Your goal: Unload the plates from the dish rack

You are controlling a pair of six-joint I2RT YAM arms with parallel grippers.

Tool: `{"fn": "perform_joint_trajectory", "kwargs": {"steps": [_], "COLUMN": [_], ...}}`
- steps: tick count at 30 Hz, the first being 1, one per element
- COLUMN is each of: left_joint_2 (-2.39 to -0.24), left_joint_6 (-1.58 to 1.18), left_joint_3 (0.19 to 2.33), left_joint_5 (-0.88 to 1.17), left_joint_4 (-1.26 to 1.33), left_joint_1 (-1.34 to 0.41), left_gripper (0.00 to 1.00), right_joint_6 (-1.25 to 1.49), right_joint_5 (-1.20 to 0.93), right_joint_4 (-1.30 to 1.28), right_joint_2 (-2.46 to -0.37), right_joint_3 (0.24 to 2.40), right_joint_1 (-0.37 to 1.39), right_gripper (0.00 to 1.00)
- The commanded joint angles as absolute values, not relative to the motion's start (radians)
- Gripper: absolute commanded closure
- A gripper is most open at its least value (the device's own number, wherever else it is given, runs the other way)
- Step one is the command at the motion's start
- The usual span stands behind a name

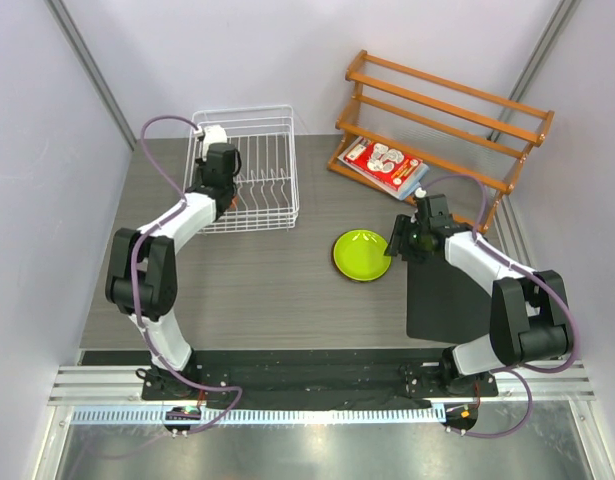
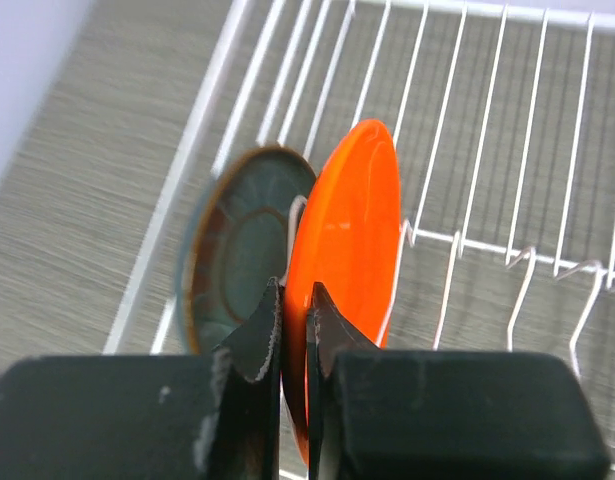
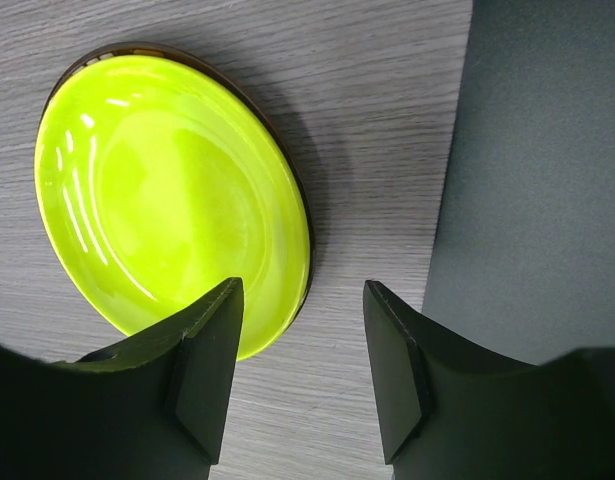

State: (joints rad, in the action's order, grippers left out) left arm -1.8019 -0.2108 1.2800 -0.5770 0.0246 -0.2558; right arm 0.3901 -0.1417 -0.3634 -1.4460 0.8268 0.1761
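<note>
Now left claw [image 2: 294,292] pinches glossy orange plate [image 2: 352,220]; right claw [image 3: 302,290] wide beside lime plate [image 3: 157,200].

Top external sits high behind the arm bases, looking down and forward over the whole table [image 1: 267,290]; left wrist cam is close in, aimed past its own fingers [image 2: 255,340] into the dish rack [image 2: 484,243] at far left; right wrist cam looks steeply down, close, at the lime green plate [image 3: 157,200] right of centre; top view covers both wrist patches: dish rack [image 1: 245,165], lime green plate [image 1: 360,255].
</note>
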Motion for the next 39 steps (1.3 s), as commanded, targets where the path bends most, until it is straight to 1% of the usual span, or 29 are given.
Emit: {"fn": "perform_joint_trajectory", "kwargs": {"steps": [1,4,7,9,10,12,14,16,17,20,24,26,33,39], "left_joint_2": [-1.668,-1.62,-1.56,-1.511,-1.497,-1.461,-1.45,-1.453,-1.454,-1.466,-1.505,-1.522,-1.581,-1.623], "left_joint_6": [-0.175,-0.147,-0.173,-0.233,-0.251,-0.309,-0.362,-0.441,-0.469,-0.567,-0.649,-0.686,-0.802,-0.847], "left_joint_3": [1.298,1.284,1.267,1.261,1.238,1.207,1.168,1.148,1.122,1.054,1.029,1.017,0.979,0.962], "left_joint_5": [-0.667,-0.692,-0.64,-0.547,-0.428,-0.35,-0.203,-0.106,-0.016,0.133,0.227,0.271,0.394,0.445], "left_joint_4": [0.083,0.075,0.031,0.003,-0.018,-0.017,-0.008,-0.005,0.042,0.173,0.256,0.306,0.477,0.583], "left_joint_1": [-0.282,-0.298,-0.304,-0.304,-0.308,-0.33,-0.339,-0.356,-0.36,-0.385,-0.426,-0.442,-0.462,-0.479], "left_gripper": [1.0,1.0,1.0,1.0,1.0,1.0,1.0,1.0,1.0,1.0,1.0,1.0,1.0,1.0], "right_joint_6": [0.38,0.38,0.376,0.377,0.379,0.387,0.414,0.437,0.469,0.535,0.592,0.609,0.638,0.63], "right_joint_5": [-0.135,-0.14,-0.146,-0.167,-0.184,-0.251,-0.291,-0.363,-0.383,-0.474,-0.56,-0.568,-0.603,-0.603], "right_joint_4": [-0.347,-0.347,-0.345,-0.339,-0.322,-0.298,-0.246,-0.175,-0.155,-0.063,0.069,0.103,0.175,0.199], "right_joint_2": [-1.391,-1.368,-1.338,-1.322,-1.315,-1.312,-1.307,-1.304,-1.305,-1.316,-1.324,-1.331,-1.376,-1.408], "right_joint_3": [0.854,0.856,0.864,0.879,0.884,0.89,0.89,0.885,0.885,0.881,0.865,0.858,0.83,0.824], "right_joint_1": [0.189,0.192,0.193,0.193,0.192,0.193,0.196,0.196,0.196,0.198,0.202,0.206,0.204,0.207], "right_gripper": [0.43,0.43,0.42,0.42,0.42,0.42,0.41,0.41,0.4,0.4,0.39,0.4,0.39,0.39]}}
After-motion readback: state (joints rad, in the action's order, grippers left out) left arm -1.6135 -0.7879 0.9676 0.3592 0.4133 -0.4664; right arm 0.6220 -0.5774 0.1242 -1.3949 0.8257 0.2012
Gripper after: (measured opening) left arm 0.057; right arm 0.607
